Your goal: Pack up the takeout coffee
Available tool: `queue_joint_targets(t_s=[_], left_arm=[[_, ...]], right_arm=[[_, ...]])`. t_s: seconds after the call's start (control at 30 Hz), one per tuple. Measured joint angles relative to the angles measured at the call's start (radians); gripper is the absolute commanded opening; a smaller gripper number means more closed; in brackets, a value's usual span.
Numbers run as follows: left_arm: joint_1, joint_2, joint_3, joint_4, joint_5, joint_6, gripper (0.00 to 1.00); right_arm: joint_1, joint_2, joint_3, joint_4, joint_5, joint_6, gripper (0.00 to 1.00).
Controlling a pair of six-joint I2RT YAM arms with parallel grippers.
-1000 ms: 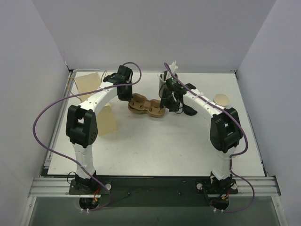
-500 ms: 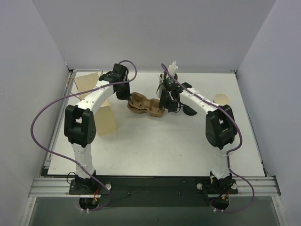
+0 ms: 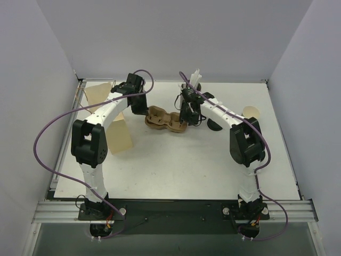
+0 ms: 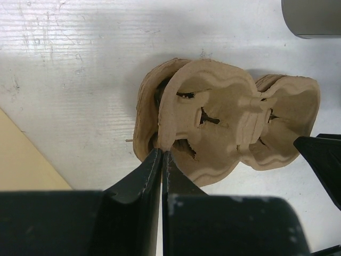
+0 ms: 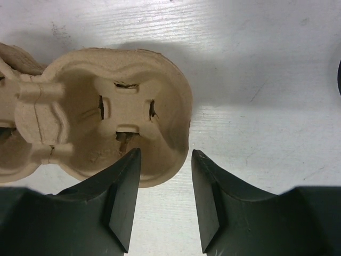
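Black-fingered, the left claw (image 4: 161, 156) is pinched on the near rim of the brown pulp cup tray (image 4: 224, 122). The right claw (image 5: 165, 157) stands spread astride the tray's other end, one finger over the well and one outside the rim, gripping nothing. The step in hand is probably steadying the tray, so the right claw should close squarely on the rim and both should keep the tray steady without crushing the soft pulp. The cup (image 3: 251, 112) sits right of centre in the top view, well apart from the tray. It seems to stand upright, cream mouth up and long axis vertical. Its black lid (image 3: 215, 126) lies flat between cup and tray.
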Motion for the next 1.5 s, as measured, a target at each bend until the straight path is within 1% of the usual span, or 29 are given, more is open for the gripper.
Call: queue_joint_targets(t_s=[0.23, 0.3, 0.33, 0.4, 0.43, 0.53, 0.57, 0.6, 0.63, 0.73, 0.8, 1.0, 1.07, 1.1, 1.17, 1.27, 1.3, 1.4, 1.5], left_arm=[[0.001, -0.001, -0.004, 0.0, 0.0, 0.0, 0.0], [0.001, -0.001, -0.004, 0.0, 0.0, 0.0, 0.0], [0.001, -0.001, -0.004, 0.0, 0.0, 0.0, 0.0], [0.001, -0.001, -0.004, 0.0, 0.0, 0.0, 0.0], [0.001, -0.001, -0.005, 0.0, 0.0, 0.0, 0.0], [0.001, -0.003, -0.01, 0.003, 0.0, 0.0, 0.0], [0.001, -0.004, -0.011, 0.003, 0.0, 0.0, 0.0], [0.001, -0.005, -0.013, 0.004, 0.0, 0.0, 0.0], [0.001, -0.005, -0.015, 0.004, 0.0, 0.001, 0.0], [0.001, -0.005, -0.017, 0.005, 0.0, 0.001, 0.0], [0.001, -0.006, -0.018, 0.005, 0.0, 0.001, 0.0], [0.001, -0.006, -0.019, 0.005, 0.0, 0.002, 0.0], [0.0, -0.006, -0.019, 0.005, 0.0, 0.002, 0.0], [0.001, -0.006, -0.019, 0.005, 0.0, 0.002, 0.0], [0.001, -0.006, -0.019, 0.004, 0.0, 0.002, 0.0], [0.001, -0.006, -0.019, 0.005, 0.0, 0.004, 0.0], [0.001, -0.006, -0.019, 0.005, 0.0, 0.005, 0.0], [0.001, -0.006, -0.019, 0.005, -0.001, 0.006, 0.0], [0.003, -0.006, -0.019, 0.005, -0.001, 0.008, 0.0]], right_arm=[[0.002, 0.019, 0.004, -0.016, 0.032, -0.01, 0.26], [0.002, 0.019, 0.004, -0.016, 0.038, -0.011, 0.25], [0.002, 0.019, 0.004, -0.017, 0.042, -0.012, 0.22], [0.002, 0.019, 0.004, -0.019, 0.048, -0.015, 0.19], [0.002, 0.019, 0.004, -0.019, 0.049, -0.018, 0.16], [0.002, 0.019, 0.004, -0.02, 0.052, -0.023, 0.12], [0.002, 0.019, 0.004, -0.02, 0.052, -0.023, 0.12], [0.003, 0.019, 0.004, -0.02, 0.052, -0.024, 0.18], [0.003, 0.019, 0.004, -0.02, 0.052, -0.025, 0.2], [0.006, 0.019, 0.004, -0.021, 0.052, -0.029, 0.22], [0.007, 0.021, 0.004, -0.021, 0.052, -0.029, 0.26], [0.007, 0.032, 0.005, -0.021, 0.051, -0.029, 0.25], [0.007, 0.032, 0.009, -0.023, 0.051, -0.029, 0.22], [0.007, 0.032, 0.011, -0.023, 0.052, -0.029, 0.19], [0.008, 0.032, 0.014, -0.024, 0.052, -0.029, 0.17], [0.009, 0.032, 0.015, -0.023, 0.052, -0.029, 0.11], [0.01, 0.032, 0.015, -0.024, 0.052, -0.029, 0.07], [0.013, 0.032, 0.016, -0.026, 0.052, -0.031, 0.01], [0.013, 0.032, 0.022, -0.029, 0.052, -0.031, 0.0]])
